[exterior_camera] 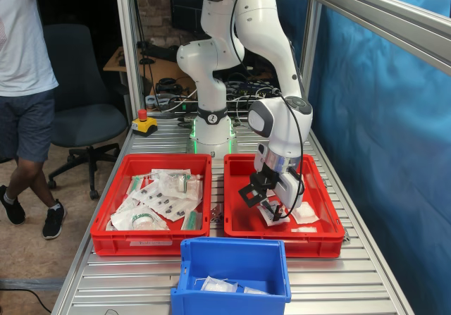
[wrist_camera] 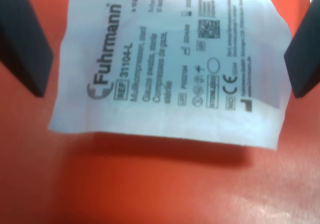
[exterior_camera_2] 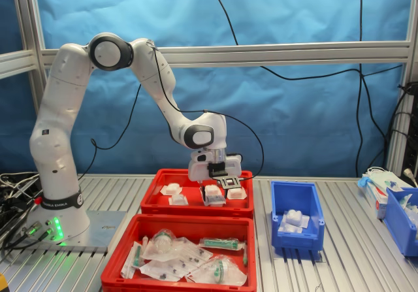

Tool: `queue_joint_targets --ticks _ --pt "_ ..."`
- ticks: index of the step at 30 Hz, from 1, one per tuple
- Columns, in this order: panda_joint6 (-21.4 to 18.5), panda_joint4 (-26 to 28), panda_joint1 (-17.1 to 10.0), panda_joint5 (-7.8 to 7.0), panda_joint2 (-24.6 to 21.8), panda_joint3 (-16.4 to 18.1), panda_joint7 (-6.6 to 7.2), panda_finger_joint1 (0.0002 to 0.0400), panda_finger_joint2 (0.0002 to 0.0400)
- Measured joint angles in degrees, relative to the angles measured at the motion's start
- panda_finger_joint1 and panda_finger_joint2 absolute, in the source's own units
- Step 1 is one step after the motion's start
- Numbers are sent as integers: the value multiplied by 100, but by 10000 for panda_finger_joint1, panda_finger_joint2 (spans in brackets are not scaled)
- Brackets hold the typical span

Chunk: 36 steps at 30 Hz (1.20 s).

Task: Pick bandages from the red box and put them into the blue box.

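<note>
Left to right in the first exterior view: person (exterior_camera: 27, 82) standing off the tabletop (exterior_camera: 141, 287) beside an office chair (exterior_camera: 81, 110). Yellow e-stop button (exterior_camera: 144, 123) on the tabletop's far edge. Twin red crate (exterior_camera: 120, 241) heaped with clear packets (exterior_camera: 165, 195), green and black marks. Blue box (exterior_camera: 232, 287) at the near edge, in front of the gap between the two crates, a few white pouches (exterior_camera: 218, 285) on its floor. Red box (exterior_camera: 320, 234) on the first exterior view's right, hand (exterior_camera: 271, 206) down inside it.

Hand is open: in the wrist view both dark fingers (wrist_camera: 22, 43) stand apart, one each side of a bandage (wrist_camera: 175, 58) lying flat on the red floor, neither touching it. Print reads "Fuhrmann".

More bandages (exterior_camera: 304, 215) lie just beside the hand, against the crate's right wall. Crate walls close in on both sides; blue curtain (exterior_camera: 380, 153) and frame post (exterior_camera: 310, 40) further right.

In the second exterior view, another blue bin (exterior_camera_2: 401, 217) and a carton (exterior_camera_2: 379, 187) sit at the far right.
</note>
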Motion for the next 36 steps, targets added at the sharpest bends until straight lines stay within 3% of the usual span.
queue_joint_targets --ticks 12,21,31,33,34,36 --pt "0 0 89 0 14 3 15 400 400" --pt "13 0 102 0 149 4 225 400 400" --pt "217 -5 102 0 214 5 305 400 400" --pt "246 -5 102 0 229 5 319 390 390" --pt "255 -5 102 0 234 5 323 342 342" --pt "271 -5 102 0 244 5 331 342 342"
